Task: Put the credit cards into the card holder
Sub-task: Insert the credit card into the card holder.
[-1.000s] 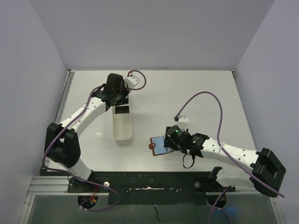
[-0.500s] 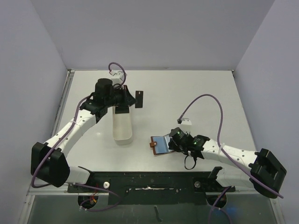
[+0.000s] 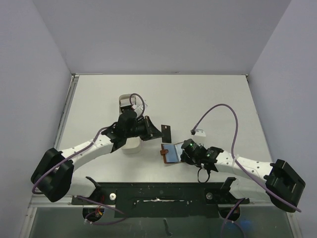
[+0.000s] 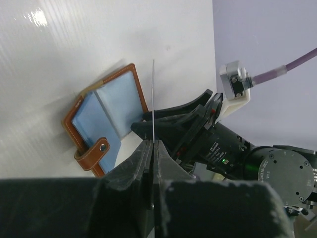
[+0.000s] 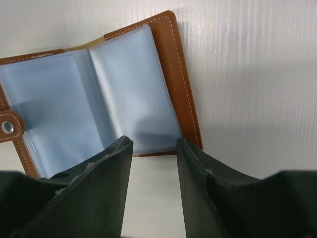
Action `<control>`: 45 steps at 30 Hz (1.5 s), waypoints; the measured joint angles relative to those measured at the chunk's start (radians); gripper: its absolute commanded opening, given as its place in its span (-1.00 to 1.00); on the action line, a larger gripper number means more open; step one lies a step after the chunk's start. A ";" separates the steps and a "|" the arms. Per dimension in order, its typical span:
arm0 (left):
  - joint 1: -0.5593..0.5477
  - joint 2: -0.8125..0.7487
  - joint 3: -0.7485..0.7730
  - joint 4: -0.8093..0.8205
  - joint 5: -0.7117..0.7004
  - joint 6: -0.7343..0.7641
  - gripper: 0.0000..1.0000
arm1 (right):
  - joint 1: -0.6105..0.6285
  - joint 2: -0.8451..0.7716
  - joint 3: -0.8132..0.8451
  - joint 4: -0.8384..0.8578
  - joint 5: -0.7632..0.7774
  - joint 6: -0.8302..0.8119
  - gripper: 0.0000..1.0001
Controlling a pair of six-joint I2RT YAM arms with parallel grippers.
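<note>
**On a white table (image 3: 208,94), a card (image 4: 153,94) held ready near the open wallet (image 3: 172,153)**

Pale walls close in the table. The wallet lies flat near the front edge with its blue pockets facing up. The right gripper (image 5: 151,148) has its fingers spread at the wallet's edge, apparently to keep it open. The left gripper (image 4: 152,148) pinches the dark card by the middle of one long side. The card's thin edge is turned toward the pockets, probably so it can slide in, and it is not touching them yet.

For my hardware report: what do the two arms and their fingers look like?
The left arm and right arm have white links with bulky black joints. A purple cable runs along each. The fingers are dark, matte and slightly scuffed. A green light glows near the right wrist.
</note>
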 measured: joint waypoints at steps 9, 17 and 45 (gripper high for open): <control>-0.122 0.116 -0.087 0.188 -0.069 -0.147 -1.00 | 0.000 -0.030 -0.021 0.011 -0.003 0.020 -0.17; -0.159 0.244 -0.087 0.188 -0.132 -0.145 -1.00 | -0.006 -0.055 -0.021 0.009 0.000 0.021 -0.25; -0.163 0.318 -0.087 0.215 -0.135 -0.127 -1.00 | -0.162 0.045 0.122 -0.036 0.015 -0.187 -0.10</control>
